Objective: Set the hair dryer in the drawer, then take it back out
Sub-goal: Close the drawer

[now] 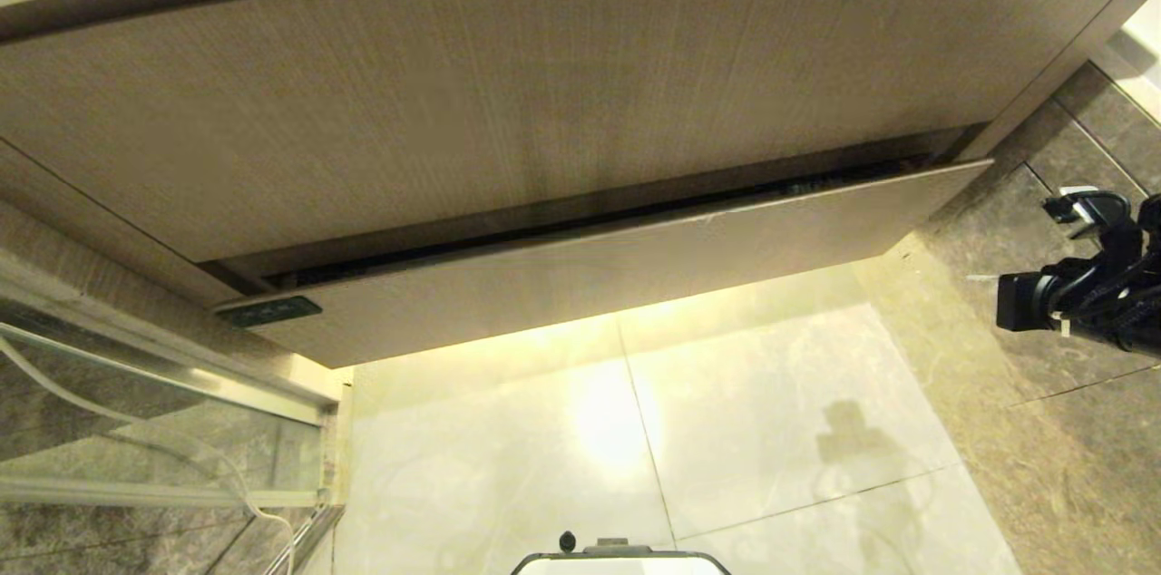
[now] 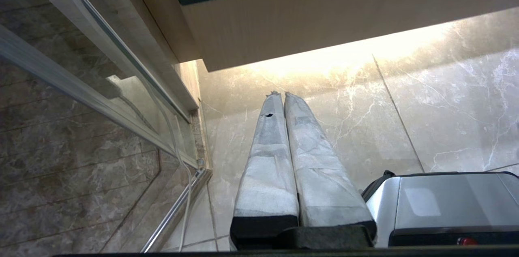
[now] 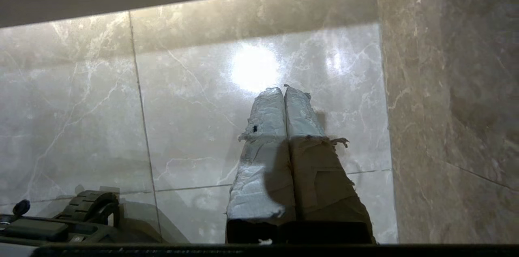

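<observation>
1. A glossy pale marble floor [image 1: 726,430] is seen below a wood-grain vanity, lit from under the cabinet by a warm strip of light; darker stone tile [image 1: 1043,430] runs along the right side.
2. At the far left, a glass partition with a metal frame [image 1: 181,375] is seen, with a thin white cable [image 1: 227,475] trailing down beside it.
3. The drawer [image 1: 617,276] is seen across the middle, its flat front standing slightly out from the taller plain panel [image 1: 508,94] above, so that a narrow dark gap is left along its top edge. A small dark label [image 1: 269,311] is fixed at its left corner.
4. The hair dryer cannot be seen in any view; whether it lies inside the drawer cannot be told.
5. Open floor is left below the drawer's lower edge, from the glass frame across to the stone tile.
6. The left gripper [image 2: 279,94] is pointed at the floor near the drawer's left corner, its padded fingers pressed together with nothing between them; the robot's base [image 2: 446,204] is seen beside it.
7. The right gripper [image 3: 283,88] is held over the floor close to the right-hand stone tile, its fingers closed and empty. Part of the right arm [image 1: 1088,285] is seen at the right edge of the head view.
</observation>
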You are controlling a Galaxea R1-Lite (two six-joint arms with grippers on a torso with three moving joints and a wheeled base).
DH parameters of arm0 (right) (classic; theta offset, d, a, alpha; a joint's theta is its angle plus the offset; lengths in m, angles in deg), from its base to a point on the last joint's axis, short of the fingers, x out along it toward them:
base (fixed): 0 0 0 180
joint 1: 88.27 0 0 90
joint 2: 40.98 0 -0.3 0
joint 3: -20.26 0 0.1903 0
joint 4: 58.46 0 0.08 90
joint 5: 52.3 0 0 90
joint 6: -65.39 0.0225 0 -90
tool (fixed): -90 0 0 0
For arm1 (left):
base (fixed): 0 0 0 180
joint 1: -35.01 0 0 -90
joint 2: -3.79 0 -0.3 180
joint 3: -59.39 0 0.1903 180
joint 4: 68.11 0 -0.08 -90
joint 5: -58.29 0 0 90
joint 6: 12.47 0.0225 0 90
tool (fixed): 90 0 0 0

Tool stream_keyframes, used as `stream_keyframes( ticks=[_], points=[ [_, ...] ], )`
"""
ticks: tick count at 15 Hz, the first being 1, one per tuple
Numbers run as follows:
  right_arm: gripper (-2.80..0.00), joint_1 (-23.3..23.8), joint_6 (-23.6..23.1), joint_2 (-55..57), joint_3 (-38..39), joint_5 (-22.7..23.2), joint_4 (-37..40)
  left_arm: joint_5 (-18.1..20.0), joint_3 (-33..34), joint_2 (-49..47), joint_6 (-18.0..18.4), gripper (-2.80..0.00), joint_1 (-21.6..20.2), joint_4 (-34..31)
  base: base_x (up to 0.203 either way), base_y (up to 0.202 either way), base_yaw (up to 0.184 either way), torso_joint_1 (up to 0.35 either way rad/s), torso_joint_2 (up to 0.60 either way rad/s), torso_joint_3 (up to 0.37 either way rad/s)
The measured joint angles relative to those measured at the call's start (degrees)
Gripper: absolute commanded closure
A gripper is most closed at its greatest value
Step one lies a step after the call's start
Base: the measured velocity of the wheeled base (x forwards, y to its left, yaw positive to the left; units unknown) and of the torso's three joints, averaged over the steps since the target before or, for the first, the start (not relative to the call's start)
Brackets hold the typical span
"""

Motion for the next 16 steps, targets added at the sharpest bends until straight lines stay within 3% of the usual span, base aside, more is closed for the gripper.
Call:
stream_keyframes(
  ticks=[3,9,12,16],
  points=[
    [0.00,-0.1,0.0,-1.8,1.7,-2.4,-0.3,0.0,0.0,0.0,0.0,0.00,0.0,0.0,0.000,0.000,0.000,0.000,0.00,0.000],
    [0.00,-0.4,0.0,-1.6,1.4,-2.6,-0.3,0.0,0.0,0.0,0.0,0.00,0.0,0.0,0.000,0.000,0.000,0.000,0.00,0.000],
    [0.00,-1.0,-0.2,-3.2,1.8,-2.8,5.4,0.0,0.0,0.0,0.0,0.00,0.0,0.0,0.000,0.000,0.000,0.000,0.00,0.000],
    [0.00,-1.4,0.0,-8.7,5.1,-6.5,6.5,0.0,0.0,0.0,0.0,0.00,0.0,0.0,0.000,0.000,0.000,0.000,0.00,0.000]
  ],
)
